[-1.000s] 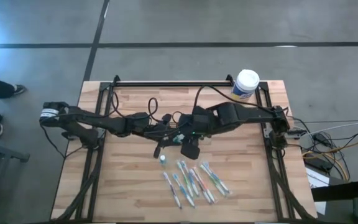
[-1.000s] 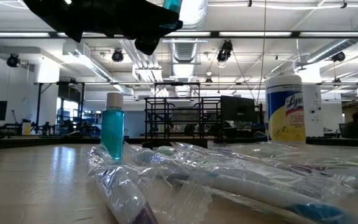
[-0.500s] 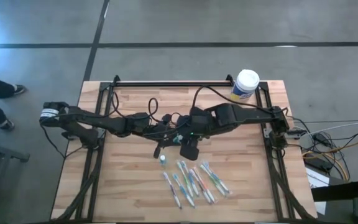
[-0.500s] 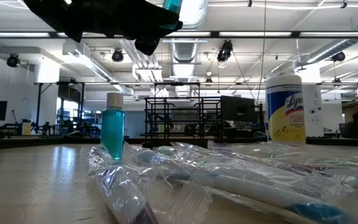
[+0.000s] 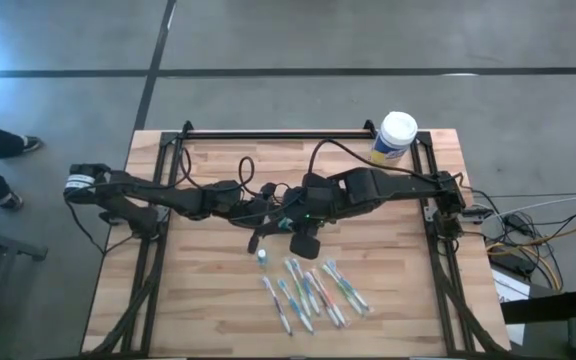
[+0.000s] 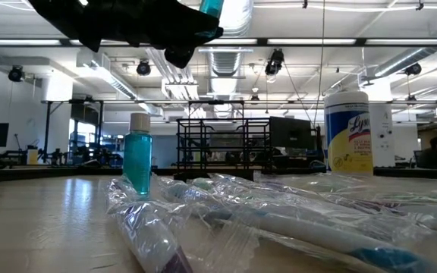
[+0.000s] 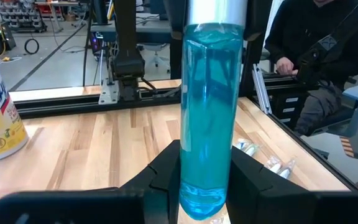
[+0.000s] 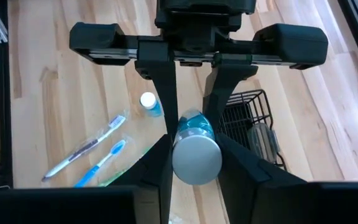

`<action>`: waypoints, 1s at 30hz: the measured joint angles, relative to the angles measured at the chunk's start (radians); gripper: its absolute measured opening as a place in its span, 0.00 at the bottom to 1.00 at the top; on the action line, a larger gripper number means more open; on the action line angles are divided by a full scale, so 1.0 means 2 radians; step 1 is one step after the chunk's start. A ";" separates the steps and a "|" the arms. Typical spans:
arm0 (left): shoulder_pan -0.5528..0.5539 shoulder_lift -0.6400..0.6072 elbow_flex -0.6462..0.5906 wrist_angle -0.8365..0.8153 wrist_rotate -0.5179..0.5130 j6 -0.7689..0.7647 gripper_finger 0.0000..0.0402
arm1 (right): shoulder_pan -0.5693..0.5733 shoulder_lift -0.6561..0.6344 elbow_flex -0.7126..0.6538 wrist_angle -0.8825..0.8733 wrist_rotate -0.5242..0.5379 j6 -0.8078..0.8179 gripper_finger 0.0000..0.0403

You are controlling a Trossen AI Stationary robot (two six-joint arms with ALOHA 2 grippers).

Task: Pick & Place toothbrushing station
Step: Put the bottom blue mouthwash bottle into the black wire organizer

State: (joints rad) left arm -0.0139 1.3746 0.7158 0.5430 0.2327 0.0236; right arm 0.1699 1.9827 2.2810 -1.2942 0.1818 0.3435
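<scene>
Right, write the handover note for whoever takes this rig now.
Left gripper: shut on the tall blue bottle, held above mid-table.
Right gripper: shut on the same bottle at its silver cap; a hand-off is under way.
Black wire-mesh holder: on the table below the grippers, with one pale item inside that cannot be identified.
Outside the holder: small blue bottle and wrapped toothbrushes.
Left to do: release one grip, then place the bottle and the rest.

Grey concrete floor (image 5: 368,35) crossed by dark lines; far off, ceiling lights (image 6: 279,61), exposed ducts (image 6: 226,57), black shelving (image 6: 222,140).
</scene>
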 joint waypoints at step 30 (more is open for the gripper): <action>0.000 -0.128 0.000 -0.164 -0.003 0.010 0.67 | 0.001 0.000 0.000 -0.004 -0.002 -0.011 0.22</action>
State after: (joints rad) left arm -0.0139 1.1177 0.7158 0.2150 0.2263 0.0428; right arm 0.1722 1.9827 2.2810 -1.3031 0.1777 0.3218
